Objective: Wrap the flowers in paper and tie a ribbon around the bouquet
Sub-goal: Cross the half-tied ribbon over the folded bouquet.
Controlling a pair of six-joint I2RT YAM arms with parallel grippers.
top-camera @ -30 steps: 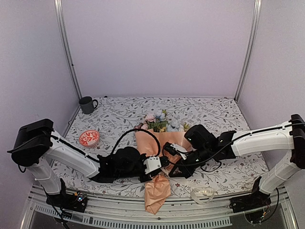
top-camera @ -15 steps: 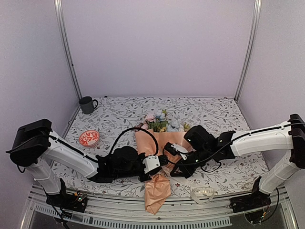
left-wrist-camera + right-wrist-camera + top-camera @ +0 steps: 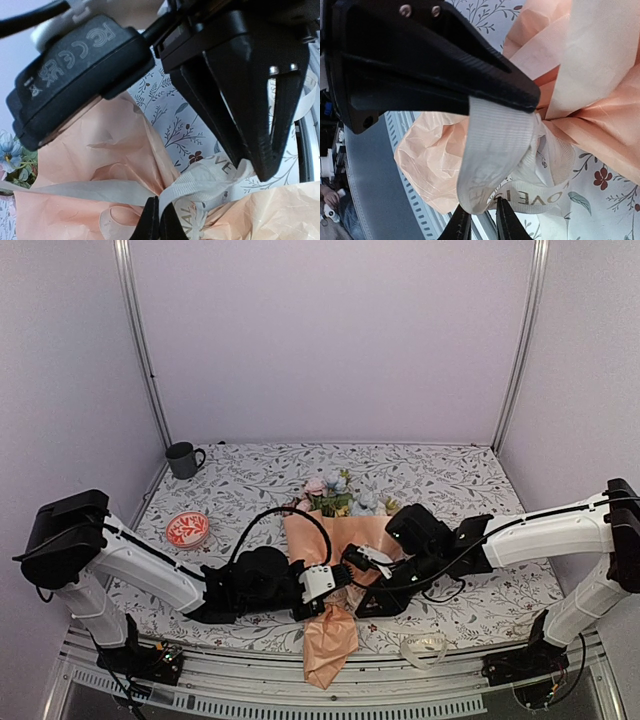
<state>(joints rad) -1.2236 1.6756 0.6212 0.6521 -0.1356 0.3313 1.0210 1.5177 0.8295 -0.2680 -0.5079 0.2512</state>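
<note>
The bouquet lies mid-table: flowers point(image 3: 335, 495) in a peach paper point(image 3: 318, 540) cone, whose crumpled tail point(image 3: 330, 645) hangs over the front edge. Both grippers meet at the cone's narrow waist. My left gripper point(image 3: 343, 578) point(image 3: 157, 206) is shut on the cream ribbon point(image 3: 200, 186) where it crosses the paper point(image 3: 100, 145). My right gripper point(image 3: 358, 566) point(image 3: 482, 214) has its jaws slightly apart, and a loop of printed ribbon point(image 3: 492, 155) hangs between the fingertips. The ribbon's loose end point(image 3: 425, 648) trails to the front right edge.
A dark mug point(image 3: 183, 459) stands at the back left corner. A red-and-white dish point(image 3: 187, 529) sits just behind the left arm. A black cable point(image 3: 285, 515) arches over the bouquet's left side. The metal rail point(image 3: 250, 680) runs along the table's front edge.
The left gripper has closed onto the ribbon at the cone's waist. The right gripper's jaws have parted a little, and its wrist has dropped slightly.
</note>
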